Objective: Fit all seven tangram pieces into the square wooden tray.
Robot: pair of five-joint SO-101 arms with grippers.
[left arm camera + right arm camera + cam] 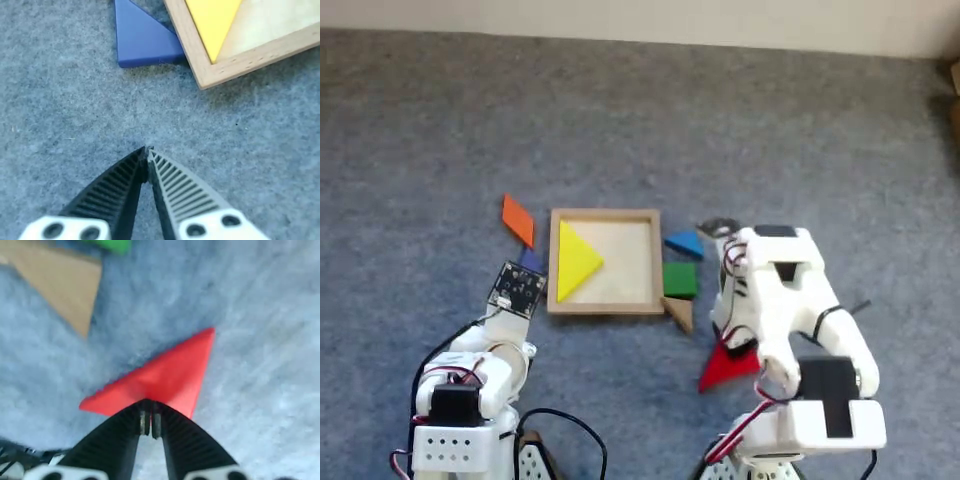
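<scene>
Tray (604, 214): yellow triangle (577, 260) seated; six remain. We log orange piece (518, 220), dark-blue triangle (531, 261) at ten o'clock; light-blue triangle (685, 243), green square (680, 279), tan triangle (680, 313) at three; red triangle (728, 368) at five. Left gripper (148, 151) pressed together, empty; right gripper (149, 416) likewise, perhaps nipping red.

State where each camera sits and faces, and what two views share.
High view: fixed above, looking down on tray, left arm, right arm.
Left wrist view: on the left wrist, looking past the shut left gripper at tray corner and blue triangle.
Right wrist view: on the right wrist, looking past the right gripper at the red triangle.
Shared: high and right wrist views show the red triangle.
</scene>
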